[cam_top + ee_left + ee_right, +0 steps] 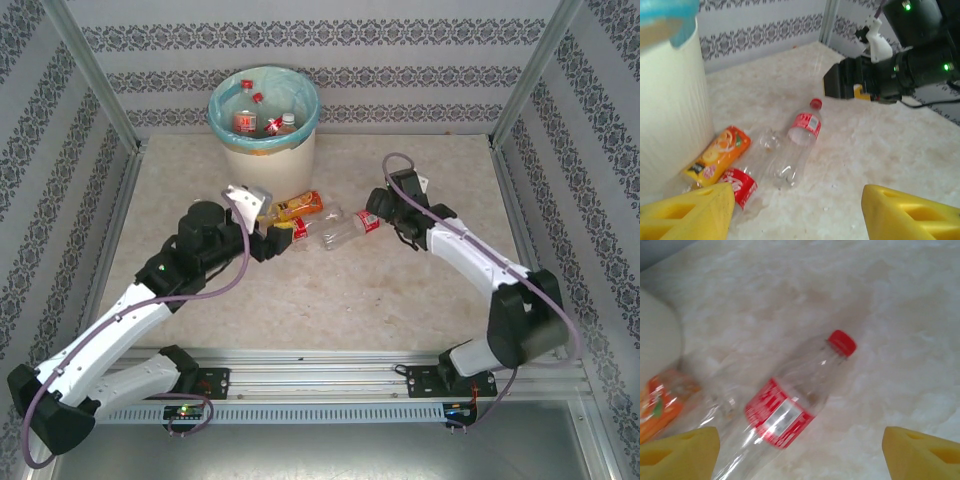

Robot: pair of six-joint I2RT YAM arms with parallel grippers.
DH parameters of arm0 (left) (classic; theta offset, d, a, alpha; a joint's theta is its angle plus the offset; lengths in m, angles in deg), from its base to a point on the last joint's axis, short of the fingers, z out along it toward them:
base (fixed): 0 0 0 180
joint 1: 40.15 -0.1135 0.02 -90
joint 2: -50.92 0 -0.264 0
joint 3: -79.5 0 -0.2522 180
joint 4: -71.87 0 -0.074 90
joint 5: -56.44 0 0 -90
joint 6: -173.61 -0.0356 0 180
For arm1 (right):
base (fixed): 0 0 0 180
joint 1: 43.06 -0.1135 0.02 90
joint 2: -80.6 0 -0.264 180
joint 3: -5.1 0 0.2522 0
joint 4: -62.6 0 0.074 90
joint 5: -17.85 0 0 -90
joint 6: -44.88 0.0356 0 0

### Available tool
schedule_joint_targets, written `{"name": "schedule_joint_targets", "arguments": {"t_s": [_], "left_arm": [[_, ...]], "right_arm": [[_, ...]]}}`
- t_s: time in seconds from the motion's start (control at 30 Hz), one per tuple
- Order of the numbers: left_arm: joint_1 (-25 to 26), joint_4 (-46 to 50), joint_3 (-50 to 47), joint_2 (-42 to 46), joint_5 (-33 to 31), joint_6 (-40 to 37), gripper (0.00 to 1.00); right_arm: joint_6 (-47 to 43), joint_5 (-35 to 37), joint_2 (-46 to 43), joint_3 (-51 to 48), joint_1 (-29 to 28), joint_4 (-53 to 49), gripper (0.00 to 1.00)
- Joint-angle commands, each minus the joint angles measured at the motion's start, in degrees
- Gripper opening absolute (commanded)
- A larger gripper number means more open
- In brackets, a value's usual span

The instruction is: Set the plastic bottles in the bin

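Observation:
Three plastic bottles lie on the table in front of the bin (264, 140). One has an orange label (298, 206), one a red label (298, 230), and one is clear with a red cap (348, 229). More bottles (262, 118) sit inside the bin. My left gripper (270, 238) is open just left of the red-label bottle (738, 186), with its yellow fingers (690, 215) apart over bare table. My right gripper (380, 214) is open by the red-capped bottle (790, 410), which lies below and ahead of its fingers (920, 455) without touching them.
The cream wall of the bin (670, 115) rises close on the left of the left wrist view. The right arm's black wrist (890, 75) hangs beyond the bottles. Patterned walls and metal posts (100, 90) enclose the table, and a rail (320, 375) runs along the near edge.

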Motion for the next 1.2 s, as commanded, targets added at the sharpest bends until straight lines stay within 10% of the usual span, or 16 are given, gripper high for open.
{"name": "schedule_joint_targets", "arguments": {"t_s": [0.0,0.87,1.17], "left_arm": [[1.39,-5.80,-1.96,1.94,-1.70,1.91,0.68],[1.70,-6.16,-3.02,2.14,-6.08,-0.90,0.70],[1.69,-5.32,-2.43,1.55,-6.26,-0.60,0.70]], "right_arm": [[5.36,-2.25,4.36,3.16,1.60,0.41,0.83],[14.31,-14.62,24.71,12.81,8.76,7.30,0.66],[15.58,-17.75,24.76,10.46,10.06,11.09,0.46]]}}
